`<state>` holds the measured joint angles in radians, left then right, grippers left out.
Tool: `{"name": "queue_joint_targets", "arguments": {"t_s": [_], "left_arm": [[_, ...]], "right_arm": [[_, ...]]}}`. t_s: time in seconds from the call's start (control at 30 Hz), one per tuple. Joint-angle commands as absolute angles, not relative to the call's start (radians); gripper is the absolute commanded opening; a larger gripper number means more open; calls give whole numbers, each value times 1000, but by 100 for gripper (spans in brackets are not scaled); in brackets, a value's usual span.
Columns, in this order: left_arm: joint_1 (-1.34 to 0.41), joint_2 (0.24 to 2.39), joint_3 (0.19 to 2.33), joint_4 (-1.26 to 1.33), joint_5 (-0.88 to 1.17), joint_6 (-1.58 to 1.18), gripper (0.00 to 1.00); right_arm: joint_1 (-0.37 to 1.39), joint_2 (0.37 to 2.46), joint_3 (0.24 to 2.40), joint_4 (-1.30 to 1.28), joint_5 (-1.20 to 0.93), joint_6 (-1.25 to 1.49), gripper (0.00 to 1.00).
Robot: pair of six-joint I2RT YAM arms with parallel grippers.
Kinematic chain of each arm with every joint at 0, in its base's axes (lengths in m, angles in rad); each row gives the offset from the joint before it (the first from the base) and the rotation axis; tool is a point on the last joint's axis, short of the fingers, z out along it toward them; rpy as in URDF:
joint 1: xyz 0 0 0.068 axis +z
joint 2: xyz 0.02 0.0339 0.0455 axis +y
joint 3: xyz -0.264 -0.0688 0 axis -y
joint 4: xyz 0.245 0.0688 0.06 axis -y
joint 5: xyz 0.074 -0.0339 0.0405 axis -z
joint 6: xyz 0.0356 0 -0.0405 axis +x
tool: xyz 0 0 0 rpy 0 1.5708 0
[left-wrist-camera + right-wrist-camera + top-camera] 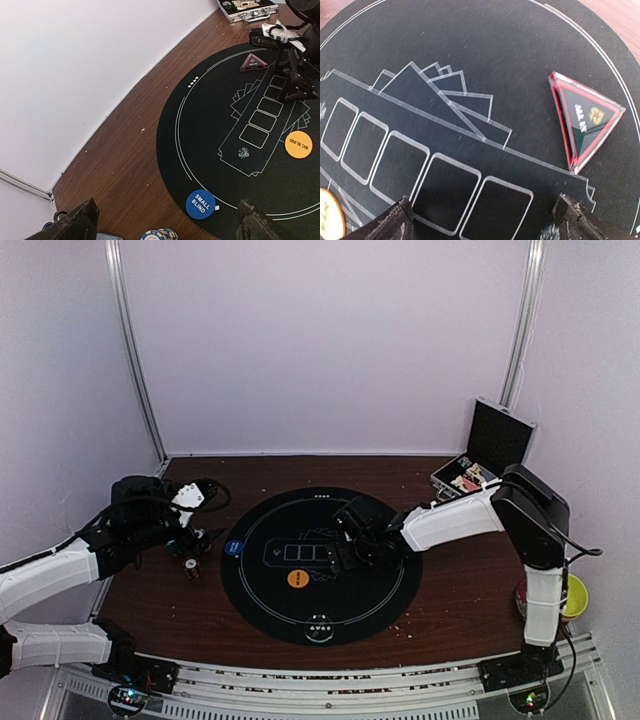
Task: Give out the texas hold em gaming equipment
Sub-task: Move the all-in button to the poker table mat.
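Note:
My left gripper [193,540] hangs open and empty over the wood just left of the black round mat [385,590]. In the left wrist view a stack of blue-striped poker chips [159,235] and the corner of a grey-backed card [107,236] lie below its jaws, with the blue SMALL BLIND disc [203,204] at the mat's edge. The orange BIG BLIND disc [298,144] lies on the mat. My right gripper [356,536] is open and empty, low over the mat's printed card boxes. The red triangle marker [585,122] lies flat just beyond it.
The silver-edged black case [478,468] stands open at the back right, with chips inside. A yellow bowl [576,596] sits at the right edge behind the right arm's base. White walls close the table on three sides.

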<state>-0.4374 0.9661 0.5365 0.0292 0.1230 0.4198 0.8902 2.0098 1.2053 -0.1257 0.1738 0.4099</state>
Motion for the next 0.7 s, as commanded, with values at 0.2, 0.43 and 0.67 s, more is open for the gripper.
{"name": "queue_joint_targets", "arguments": {"t_s": [0.2,0.43,0.67], "left_arm": [[-430,964,530,75,117,412,98],[-431,963,528,76,115,412,98],[-430,971,526,81,115,413,98]], "right_arm": [[846,2136,1320,-188,298,404,100],[807,2212,1425,-247,371,401,100],[786,2241,1488,-248,379,355,100]]}}
